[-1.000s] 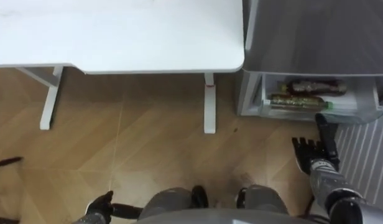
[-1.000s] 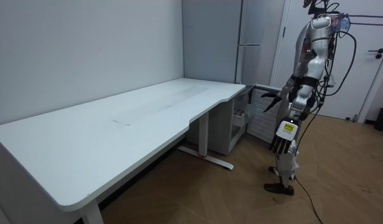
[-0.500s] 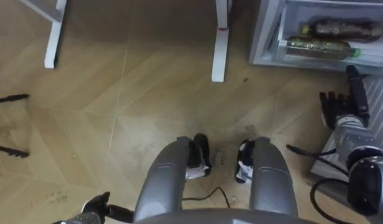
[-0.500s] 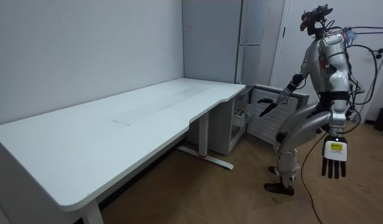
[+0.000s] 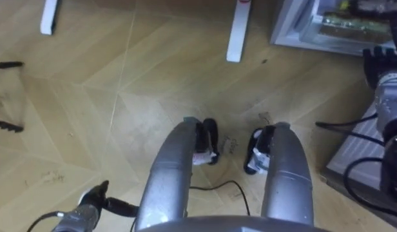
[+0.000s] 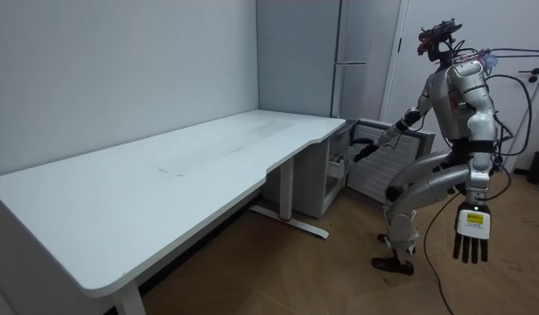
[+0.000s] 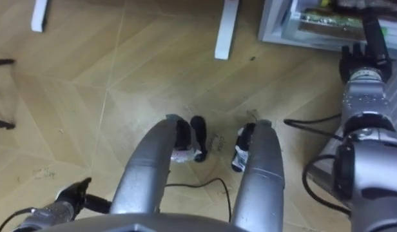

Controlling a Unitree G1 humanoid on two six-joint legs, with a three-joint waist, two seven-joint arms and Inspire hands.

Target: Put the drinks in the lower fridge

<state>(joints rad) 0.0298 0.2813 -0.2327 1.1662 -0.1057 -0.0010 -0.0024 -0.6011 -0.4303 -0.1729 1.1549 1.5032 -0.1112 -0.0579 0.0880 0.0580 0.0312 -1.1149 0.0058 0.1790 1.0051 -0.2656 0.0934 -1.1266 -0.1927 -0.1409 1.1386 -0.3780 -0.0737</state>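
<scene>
As the knees were bent deeper over the last second, the eye views were tipped down onto the floor [image 5: 121, 96]. That shift was the camera's own and not a move of the things.

Item, right hand [image 7: 362, 59]: brought forward to the front of the lower fridge drawer [image 5: 295, 32], where a second ago it was held higher and short of it. Fingers were held straight and relaxed, and nothing was carried. The thumb was seen overlapping the drawer front, but contact could not be settled.

Item, drinks [image 5: 350, 22]: at least two bottles, laid on their sides inside the pulled-out drawer, just beyond the right hand's fingertips. Their position was unchanged.

Item, left hand [image 6: 471, 236]: swung back and hung low beside the body, well apart from the right hand and the drawer. Fingers were straight and empty.

Item, counter [image 6: 164, 184]: stood to the left of the right hand, bare, with one white leg [image 5: 239, 29] planted near the drawer.

Judgement: with the bottles lodged and both hands empty, the loading was taken as done. The reach was read as preparation for pushing the drawer home. A flat, squarely placed palm would be wanted, lest the drawer be skewed.
</scene>
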